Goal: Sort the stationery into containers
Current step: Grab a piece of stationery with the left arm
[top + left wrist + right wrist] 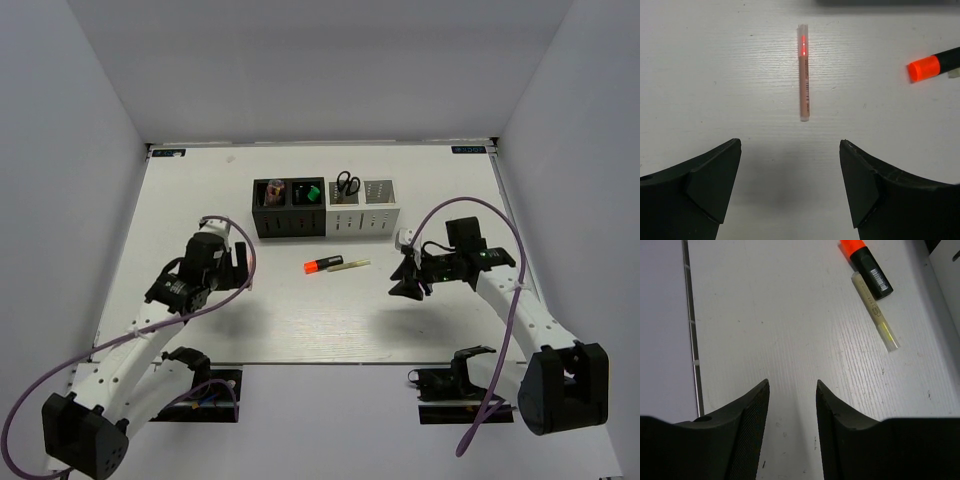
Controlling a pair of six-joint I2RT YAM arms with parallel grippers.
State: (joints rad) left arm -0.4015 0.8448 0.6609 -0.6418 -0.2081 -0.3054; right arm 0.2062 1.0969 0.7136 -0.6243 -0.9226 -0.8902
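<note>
While scissors [347,183] are standing in the containers [290,222], marker [322,265], yellowish stick [350,264] and pink stick [803,72] are waiting; left tool [790,167], right tool [792,407] gaping empty

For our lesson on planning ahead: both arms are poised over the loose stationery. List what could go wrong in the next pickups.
1. The orange-capped marker and the yellowish stick lie close alongside each other; jaws closing on one may drag or trap the other.
2. The thin pink stick lies flat ahead of the left gripper; it could roll away or slip from the jaws.
</note>
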